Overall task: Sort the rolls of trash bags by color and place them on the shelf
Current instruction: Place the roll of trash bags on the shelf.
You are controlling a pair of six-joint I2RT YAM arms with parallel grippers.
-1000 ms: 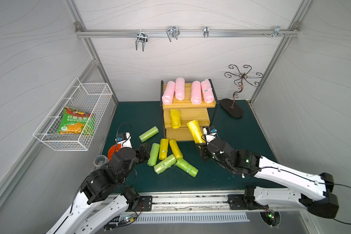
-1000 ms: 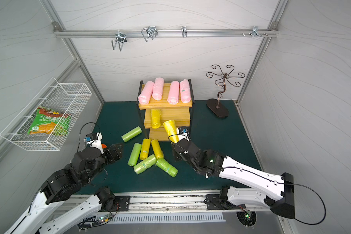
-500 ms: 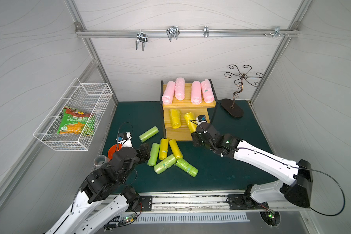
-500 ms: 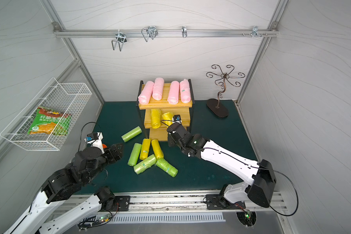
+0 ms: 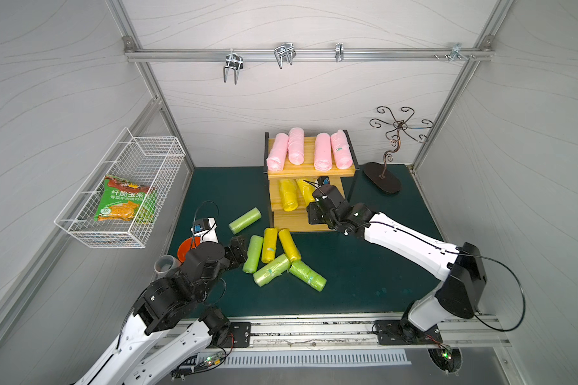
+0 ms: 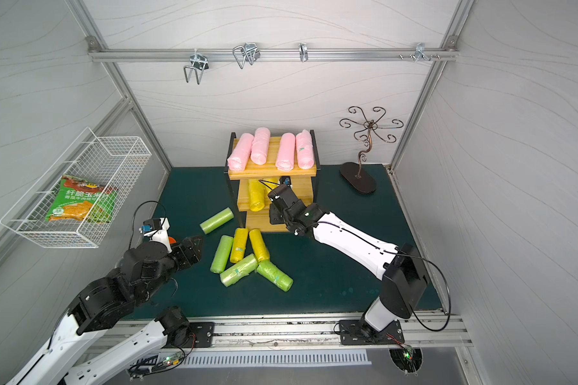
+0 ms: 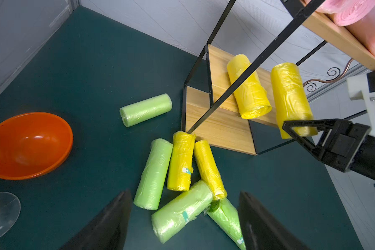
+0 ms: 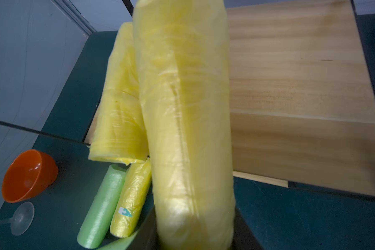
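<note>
The right end effector is clamped narrow on the near end of the held roll, a yellow one. The roll points away from the end effector, over the middle board of the shelf. I cannot tell whether it touches the wood. Its gripped end overhangs the board's front edge.

Just to the left of this end effector lies a second yellow roll, whose near end reaches the same front edge. To the right, the board is bare as far as the black frame. Above it, the top board carries four pink rolls, and its front edge hangs over the far part of the held roll.

The left end effector hovers high over the table, jaws wide and empty. Straight ahead of it is the pile: three green and two yellow rolls touching one another, the yellow pair ending just at the shelf's lowest board. A lone green roll lies farther ahead, apart from the pile and near the shelf's left leg.

To the left of this end effector, by the table's left edge, sit an orange bowl and a glass. To the right of the pile, the table is open under the right arm.
</note>
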